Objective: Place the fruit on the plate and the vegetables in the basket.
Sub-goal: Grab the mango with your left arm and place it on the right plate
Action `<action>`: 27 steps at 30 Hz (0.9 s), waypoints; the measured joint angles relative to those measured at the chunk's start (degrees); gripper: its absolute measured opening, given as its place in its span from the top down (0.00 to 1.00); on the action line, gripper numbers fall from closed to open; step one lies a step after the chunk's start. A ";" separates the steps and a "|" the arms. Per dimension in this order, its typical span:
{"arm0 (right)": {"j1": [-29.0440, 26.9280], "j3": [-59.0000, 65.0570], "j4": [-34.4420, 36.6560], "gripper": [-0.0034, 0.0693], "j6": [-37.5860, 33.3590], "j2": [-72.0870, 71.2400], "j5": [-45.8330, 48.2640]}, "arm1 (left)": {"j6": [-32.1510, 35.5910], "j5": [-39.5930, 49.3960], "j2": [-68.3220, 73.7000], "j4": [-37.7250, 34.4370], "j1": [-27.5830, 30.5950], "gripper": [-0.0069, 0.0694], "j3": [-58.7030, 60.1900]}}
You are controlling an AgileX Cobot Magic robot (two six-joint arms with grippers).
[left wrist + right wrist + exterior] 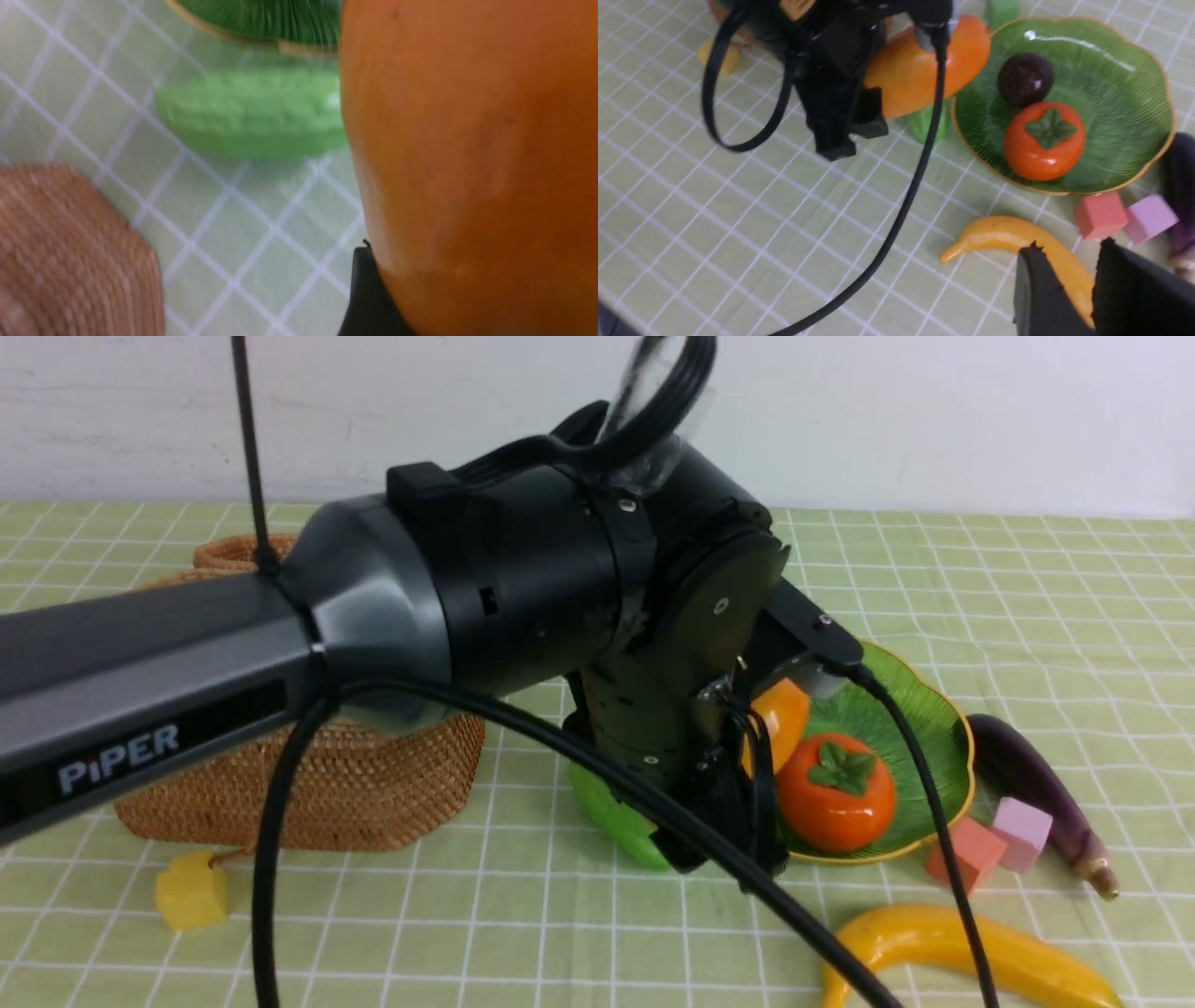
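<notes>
Orange-yellow glossy mango, clamped by left gripper, long axis aimed at adjacent green ribbed glass plate; right gripper slightly parted, empty.

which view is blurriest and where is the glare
Left wrist view: the blurriest, mango too close, cucumber and basket smeared. Right wrist view: fairly sharp, white glare streak on the plate, glints on the persimmon. Front view: mostly sharp, but the left arm blocks the middle.
</notes>
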 joint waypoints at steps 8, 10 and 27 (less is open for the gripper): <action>0.00 0.00 -12.14 0.69 8.23 0.00 -2.29 | 0.00 -16.16 3.30 0.82 0.05 0.32 -2.97; 0.00 0.00 -12.77 0.69 9.08 0.00 -2.42 | 0.05 -16.47 5.57 1.22 0.05 0.32 -5.87; 0.00 0.00 -13.82 0.68 10.79 0.00 1.62 | 6.45 -16.11 27.23 -1.49 7.41 0.32 -31.89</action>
